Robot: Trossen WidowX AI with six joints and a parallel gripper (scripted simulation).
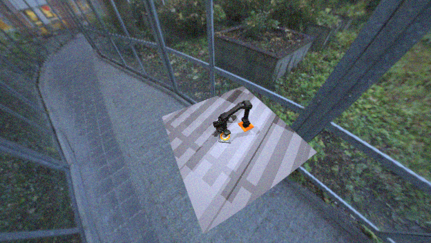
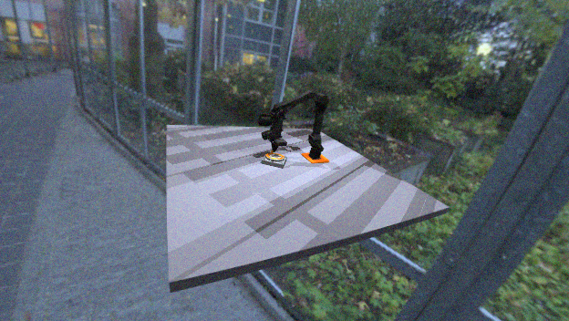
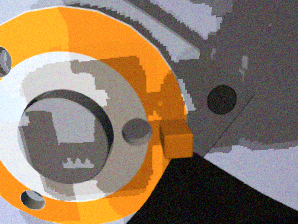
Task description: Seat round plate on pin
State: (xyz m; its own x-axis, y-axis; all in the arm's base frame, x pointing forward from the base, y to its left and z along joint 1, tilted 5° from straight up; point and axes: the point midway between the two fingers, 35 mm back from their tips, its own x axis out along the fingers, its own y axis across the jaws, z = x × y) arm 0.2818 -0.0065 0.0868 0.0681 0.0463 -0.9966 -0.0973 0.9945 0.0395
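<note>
Left of wrist frame: plate [image 3: 80,50] on the post [image 3: 63,132], likely rigid, light, slick. Centre: hole [image 3: 135,131] beside tab [image 3: 176,140], best pushed there. Lower right: gripper [image 3: 200,216] closed, empty, beside the tab.

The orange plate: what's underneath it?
The plate lies on a grey base, whose post shows through the centre hole. Whether the pin sits beneath it cannot be seen. The dark hand hides the lower edge.
</note>
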